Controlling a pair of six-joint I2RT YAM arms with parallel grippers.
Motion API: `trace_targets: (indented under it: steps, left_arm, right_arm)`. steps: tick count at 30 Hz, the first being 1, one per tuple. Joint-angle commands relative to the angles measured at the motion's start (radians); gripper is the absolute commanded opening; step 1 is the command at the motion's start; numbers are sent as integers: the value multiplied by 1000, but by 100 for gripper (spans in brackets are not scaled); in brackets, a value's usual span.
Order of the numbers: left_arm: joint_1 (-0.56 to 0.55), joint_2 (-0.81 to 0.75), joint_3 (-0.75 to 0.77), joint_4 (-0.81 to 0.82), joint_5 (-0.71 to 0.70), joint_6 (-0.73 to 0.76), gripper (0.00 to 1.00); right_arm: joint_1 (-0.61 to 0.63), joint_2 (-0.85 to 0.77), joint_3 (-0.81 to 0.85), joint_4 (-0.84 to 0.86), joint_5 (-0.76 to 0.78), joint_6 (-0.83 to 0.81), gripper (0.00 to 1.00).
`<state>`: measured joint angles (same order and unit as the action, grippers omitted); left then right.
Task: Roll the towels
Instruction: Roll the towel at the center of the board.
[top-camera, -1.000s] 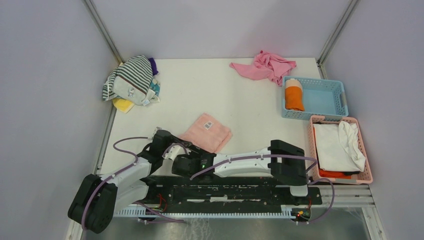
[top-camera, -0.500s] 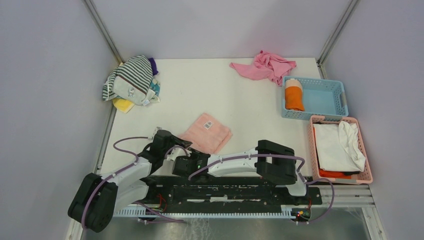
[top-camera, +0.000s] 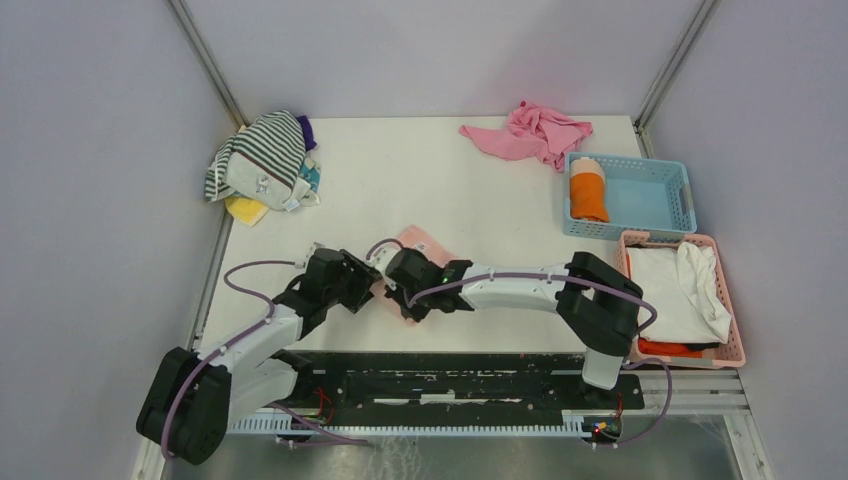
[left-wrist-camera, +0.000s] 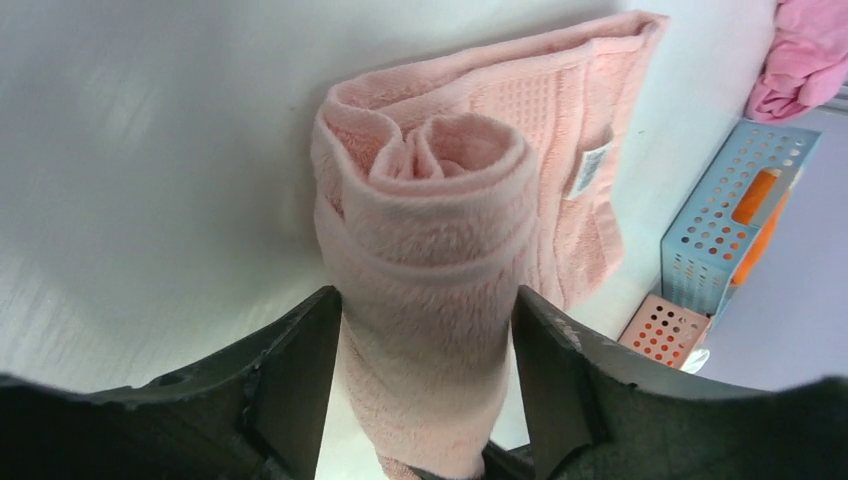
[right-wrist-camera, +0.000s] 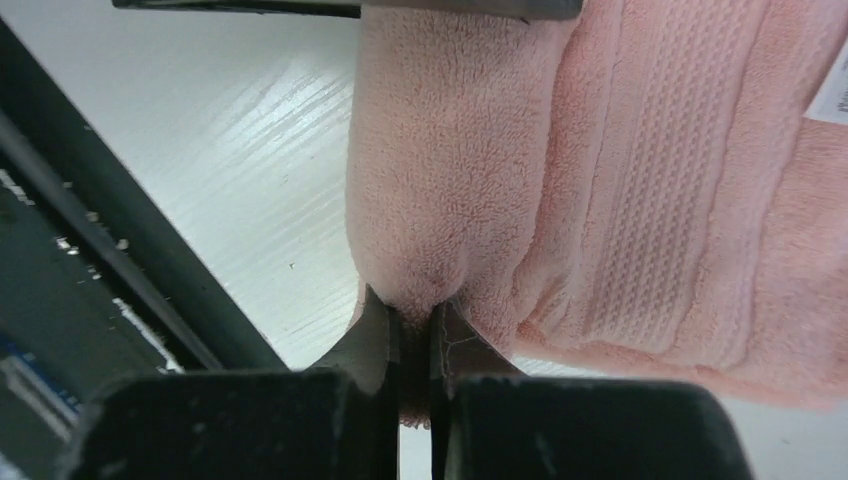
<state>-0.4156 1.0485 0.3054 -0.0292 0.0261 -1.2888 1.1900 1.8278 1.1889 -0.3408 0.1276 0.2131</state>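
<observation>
The pale pink towel (top-camera: 428, 246) lies near the table's front middle, its near part rolled into a thick roll (left-wrist-camera: 430, 230); its white label (left-wrist-camera: 592, 168) shows on the flat part. My left gripper (left-wrist-camera: 428, 300) is open and straddles the roll's end, fingers (left-wrist-camera: 300, 380) close against both sides. My right gripper (right-wrist-camera: 416, 305) is shut, pinching a fold of the same towel (right-wrist-camera: 620, 160) at the roll's edge. In the top view both grippers, left (top-camera: 366, 284) and right (top-camera: 400, 292), meet over the towel and hide most of it. The orange towel (top-camera: 588, 192) stands rolled in the blue basket (top-camera: 688, 195).
A crumpled bright pink cloth (top-camera: 530, 132) lies at the back right. A heap of striped and coloured cloths (top-camera: 262, 160) sits at the back left. A pink basket (top-camera: 622, 290) with white and orange cloth stands at the right, in front of the blue one.
Both grippers stayed at the pink towel. The right jaws closed on a fold of it and the left jaws widened around the roll.
</observation>
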Motion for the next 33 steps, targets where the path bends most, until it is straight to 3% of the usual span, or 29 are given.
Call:
trace_targets:
  steps: [1,7,13,26,33]
  left_arm:
    - [17,-86,47,-85,-43,89,72]
    - [35,-157,43,-143,-15,144,79]
    - [38,-121,51,-152,0,183,80]
    - [81,-34,53,-86,10,227,77]
    - [77,152,15,50,70,242,56]
  right_arm:
    - [-94,3,-93,90,-479,107,0]
    - [-212,79,-151,242,-775,234,1]
    - [-302,170,-222,473,-949,417,1]
    - [-376,264,-279,507,-974,475,1]
    - [-375,190,-265,330,-845,390,10]
